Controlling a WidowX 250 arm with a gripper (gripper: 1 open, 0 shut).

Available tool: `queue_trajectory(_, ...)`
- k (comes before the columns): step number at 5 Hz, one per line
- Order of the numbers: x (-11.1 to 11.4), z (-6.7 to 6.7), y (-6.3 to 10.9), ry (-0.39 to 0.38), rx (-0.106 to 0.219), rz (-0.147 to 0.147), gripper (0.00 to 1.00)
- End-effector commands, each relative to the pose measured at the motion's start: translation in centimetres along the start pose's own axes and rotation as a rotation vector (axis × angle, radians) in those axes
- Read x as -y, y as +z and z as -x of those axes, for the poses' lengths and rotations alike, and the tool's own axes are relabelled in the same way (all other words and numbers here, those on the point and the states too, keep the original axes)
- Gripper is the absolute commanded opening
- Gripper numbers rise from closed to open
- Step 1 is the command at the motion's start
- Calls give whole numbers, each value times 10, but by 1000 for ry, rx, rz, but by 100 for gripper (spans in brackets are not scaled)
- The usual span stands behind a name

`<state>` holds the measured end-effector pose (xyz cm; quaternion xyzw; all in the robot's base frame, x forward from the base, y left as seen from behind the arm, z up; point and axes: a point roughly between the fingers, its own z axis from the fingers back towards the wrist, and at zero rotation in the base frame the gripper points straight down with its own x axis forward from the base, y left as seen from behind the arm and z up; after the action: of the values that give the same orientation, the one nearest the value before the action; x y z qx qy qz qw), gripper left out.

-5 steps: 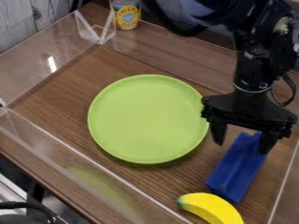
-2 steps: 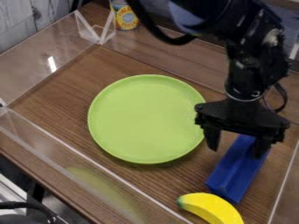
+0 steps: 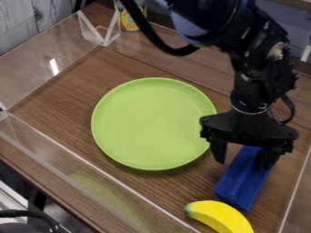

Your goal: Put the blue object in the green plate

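Observation:
The blue object (image 3: 245,178) is a ridged royal-blue block lying on the wooden table just right of the green plate (image 3: 152,121), its long side running up and right. My gripper (image 3: 246,152) hangs straight down over the block's upper end, open, with one finger on each side of it. The block's top end is hidden behind the gripper. I cannot tell whether the fingers touch the block. The plate holds nothing.
A yellow banana (image 3: 220,218) lies at the bottom edge, just below the blue block. Clear plastic walls (image 3: 36,64) ring the table. A yellow-labelled can (image 3: 130,15) stands at the back beyond the wall.
The gripper has drifted slightly down and left in the picture, settling lower over the blue block's upper end. It stays open. Block, plate and banana have not moved.

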<state>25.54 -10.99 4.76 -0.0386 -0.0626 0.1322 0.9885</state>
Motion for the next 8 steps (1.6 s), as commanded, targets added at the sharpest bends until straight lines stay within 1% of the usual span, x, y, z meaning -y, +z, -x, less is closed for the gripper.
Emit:
queue_trajectory(1, 6, -4, 13, 12, 53, 44, 100)
queue_trajectory(5, 5, -4, 4, 85, 70, 60, 100)
queue_trajectory(8, 3, -7, -2, 125, 82, 68, 100)
